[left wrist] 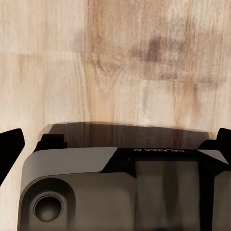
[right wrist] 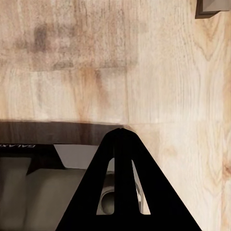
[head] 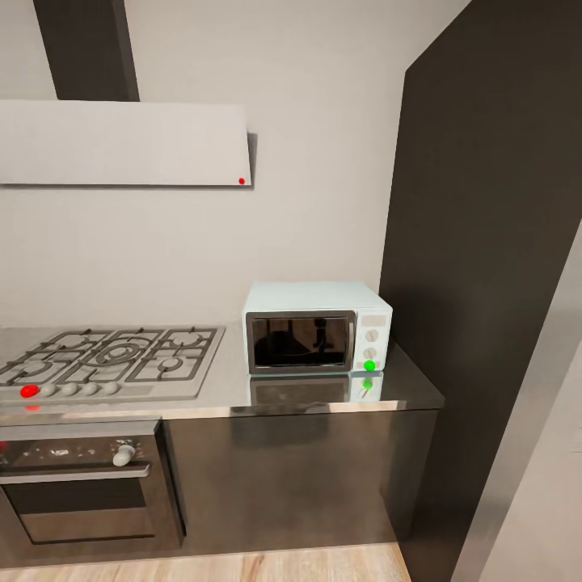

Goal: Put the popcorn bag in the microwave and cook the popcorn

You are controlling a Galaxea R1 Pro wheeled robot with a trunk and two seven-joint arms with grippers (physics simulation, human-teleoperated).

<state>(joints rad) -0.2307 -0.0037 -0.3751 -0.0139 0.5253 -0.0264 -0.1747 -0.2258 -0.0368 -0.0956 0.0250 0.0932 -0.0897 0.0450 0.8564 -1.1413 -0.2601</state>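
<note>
The microwave [head: 317, 327], a pale mint-blue box with a dark glass door that is shut, stands on the countertop [head: 404, 388], against the wall and close to the tall dark cabinet [head: 493, 267] beside it. A green light dot [head: 369, 365] glows at the lower corner of its control panel, under two round knobs, and the steel worktop mirrors both the door and the dot just in front of it. On the other side of the microwave, set into the same worktop, lies a gas hob [head: 117, 360] with dark grates, a row of pale knobs and one red knob [head: 29, 391]. Under the hob sits a built-in oven [head: 85, 485]; above it hangs a flat grey extractor hood [head: 125, 144] bearing a small red dot. Below the cabinet fronts runs pale wooden flooring [head: 242, 566]. In the left wrist view the left gripper [left wrist: 115, 144] hangs over that floor with its two black fingers [left wrist: 9, 144] spread wide apart at the picture's edges, nothing between them. In the right wrist view the right gripper [right wrist: 122, 132] has its black fingers pressed together into a single point, empty, above the same planks.
</note>
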